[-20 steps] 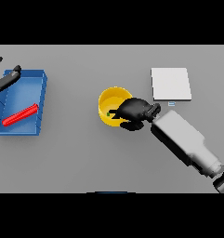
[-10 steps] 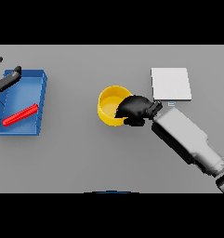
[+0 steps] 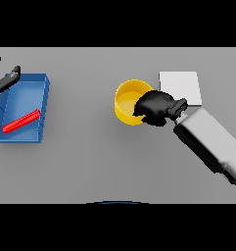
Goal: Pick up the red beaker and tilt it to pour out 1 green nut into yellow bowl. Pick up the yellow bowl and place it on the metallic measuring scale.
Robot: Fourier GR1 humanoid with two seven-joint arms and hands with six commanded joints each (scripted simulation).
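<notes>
My right hand (image 3: 156, 108) is curled over the right rim of the yellow bowl (image 3: 128, 101), gripping it. The metallic measuring scale (image 3: 181, 87) lies just behind this hand. The red beaker (image 3: 21, 121) lies flat in the blue tray (image 3: 42, 105), far left, beside my left hand (image 3: 5, 81), fingers relaxed.

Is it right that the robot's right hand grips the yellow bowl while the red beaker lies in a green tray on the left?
Not quite: the tray is blue, not green, as the head view shows. The rest holds: the right hand grips the yellow bowl, and the red beaker lies in that tray on the left.
</notes>
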